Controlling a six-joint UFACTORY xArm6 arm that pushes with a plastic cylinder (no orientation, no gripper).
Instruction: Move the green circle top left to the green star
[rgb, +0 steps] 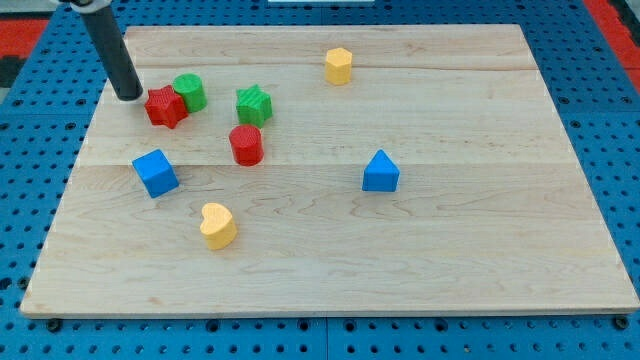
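The green circle (190, 92) sits near the board's upper left, touching the red star (165, 107) on its left. The green star (254, 104) lies a short way to the circle's right, apart from it. My tip (130, 97) rests on the board just left of the red star, close to it or touching it. The red star lies between the tip and the green circle.
A red cylinder (246, 145) stands just below the green star. A blue cube (155, 172) is at the left, a yellow heart (217, 224) below centre-left, a blue triangle (380, 171) right of centre, a yellow hexagon (339, 65) at the top. The wooden board (480, 250) lies on blue pegboard.
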